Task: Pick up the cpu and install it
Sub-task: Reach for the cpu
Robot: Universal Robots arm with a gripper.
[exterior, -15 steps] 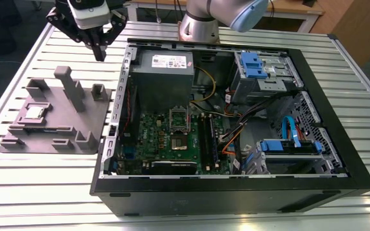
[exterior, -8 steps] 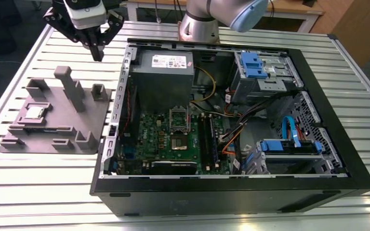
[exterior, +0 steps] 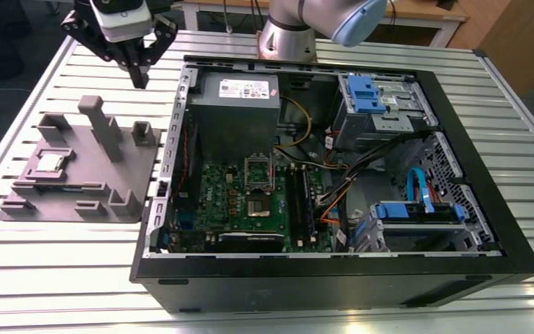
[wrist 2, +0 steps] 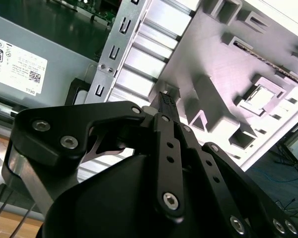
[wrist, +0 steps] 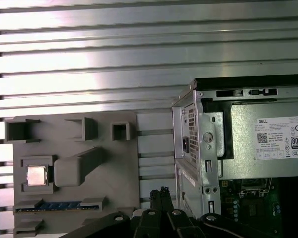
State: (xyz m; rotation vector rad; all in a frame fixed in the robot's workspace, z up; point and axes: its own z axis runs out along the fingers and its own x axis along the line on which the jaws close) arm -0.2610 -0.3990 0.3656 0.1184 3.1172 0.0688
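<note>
- We note the open computer case (exterior: 341, 271) on the slatted table (exterior: 63, 264), with the grey holder (exterior: 128, 170) just beside it, at the exterior view's left.
- A tall post (exterior: 100, 129) rises from the holder near the cpu (exterior: 52, 163).
- The gripper (exterior: 142, 83) hangs above the table near the holder's far edge, fingers pressed together and empty.
- The cpu lies flat in a holder recess, well apart from the gripper. It is a silver-grey square with a paler rim.

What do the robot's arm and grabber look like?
The arm is a shiny silver tube with a round light-blue cap. The gripper is black, made of flat jointed bars held by small silver screws, and it sits under a white and grey block.
</note>
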